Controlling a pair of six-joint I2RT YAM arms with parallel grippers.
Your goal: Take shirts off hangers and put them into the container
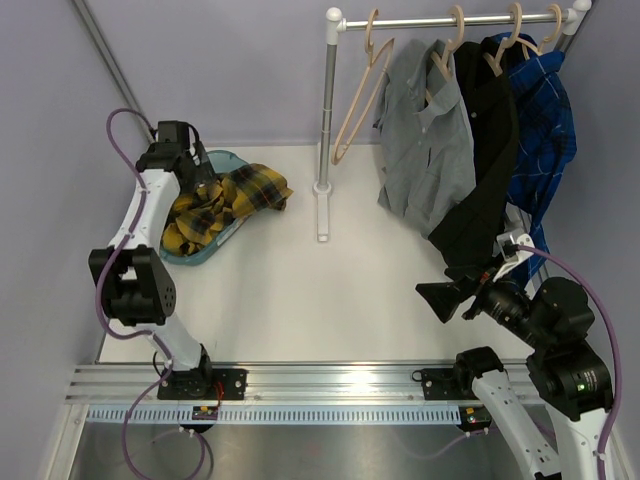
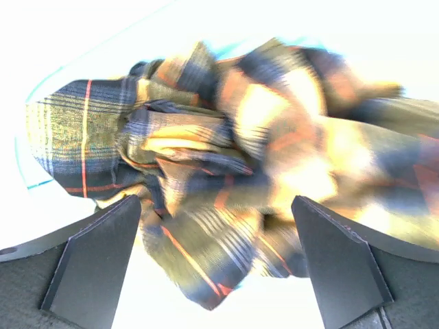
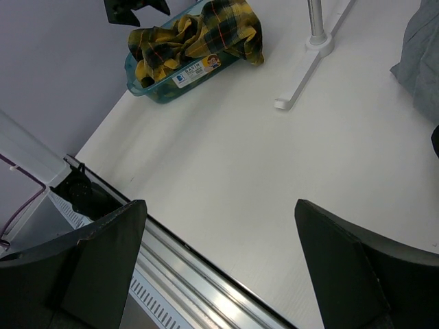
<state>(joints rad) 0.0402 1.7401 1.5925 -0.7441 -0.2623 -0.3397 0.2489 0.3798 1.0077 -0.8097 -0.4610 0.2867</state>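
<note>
The yellow-and-black plaid shirt lies bunched in the teal container, one part draped over its right rim. My left gripper hangs just above it, open. In the left wrist view its fingers stand wide apart with the plaid shirt loose below them. The grey shirt, the black shirt and the blue plaid shirt hang on beige hangers. One empty hanger hangs at the left of the rail. My right gripper is open and empty, below the black shirt's hem.
The white-and-metal rail stand has its pole and foot at mid-table, just right of the container. The right wrist view shows the container, the stand's foot and the table's near metal edge.
</note>
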